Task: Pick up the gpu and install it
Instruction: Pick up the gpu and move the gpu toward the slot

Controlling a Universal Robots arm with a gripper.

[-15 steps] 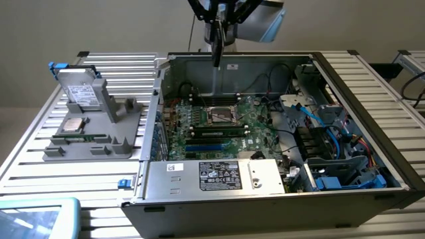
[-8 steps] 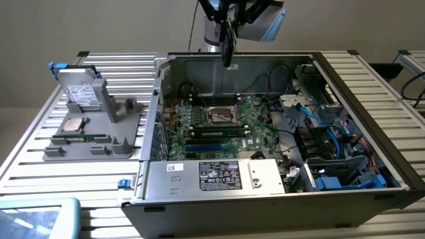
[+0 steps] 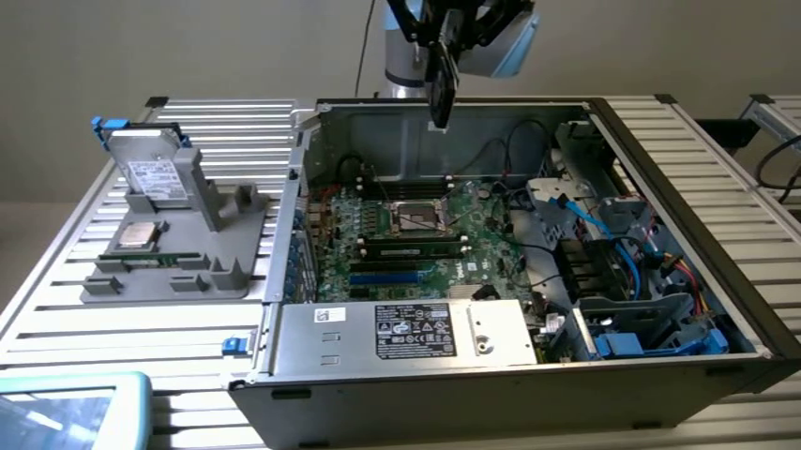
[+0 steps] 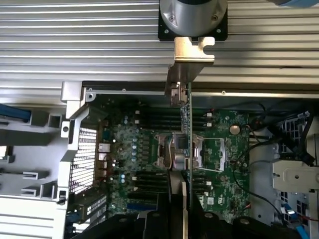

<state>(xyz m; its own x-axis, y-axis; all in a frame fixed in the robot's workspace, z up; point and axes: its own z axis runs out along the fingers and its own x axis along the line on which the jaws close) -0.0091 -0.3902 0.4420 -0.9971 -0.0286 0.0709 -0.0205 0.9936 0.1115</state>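
On the exterior view's left, a grey holder with a hard drive stands on the worktop. Right of it lies the open computer case. Above its motherboard, the fingers seem closed on the gpu, which hangs upright.

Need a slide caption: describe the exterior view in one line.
Pincer holds thin flat black gpu card upright above the open dark metal computer case.

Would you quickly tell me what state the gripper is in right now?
Gripper: closed on the graphics card, holding it on edge above the open computer case.
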